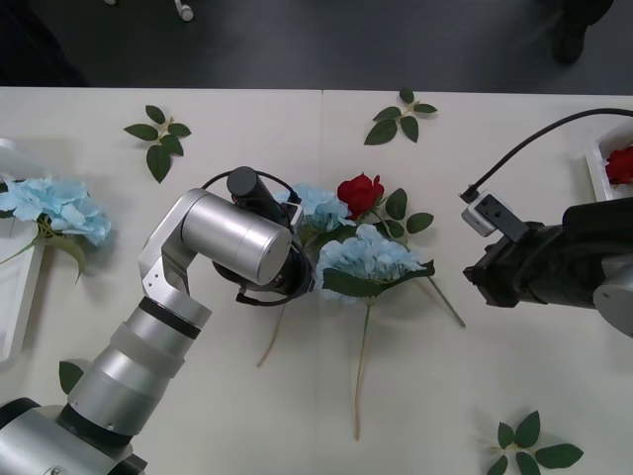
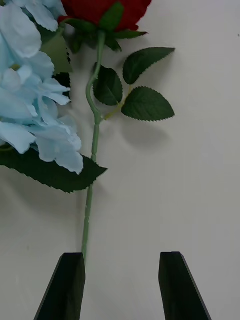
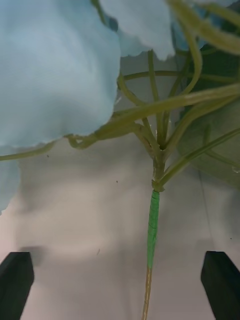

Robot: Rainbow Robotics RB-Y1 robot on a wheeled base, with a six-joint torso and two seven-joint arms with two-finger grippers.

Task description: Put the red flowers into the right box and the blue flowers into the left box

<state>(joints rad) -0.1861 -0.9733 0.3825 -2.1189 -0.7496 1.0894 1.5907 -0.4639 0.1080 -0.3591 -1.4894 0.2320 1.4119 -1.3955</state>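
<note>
White table (image 1: 297,435), scattered leaf sprigs (image 1: 158,139), dark floor (image 1: 346,45) beyond

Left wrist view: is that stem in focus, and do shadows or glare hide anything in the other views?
Left wrist view: the blue flower petals are soft and blurred up close, while its green-taped stem reads fairly sharp. Right wrist view: the red flower's stem and leaves are crisp, with soft shadows on the table. Front view: even light, no glare; the left arm covers part of the flowers.
</note>
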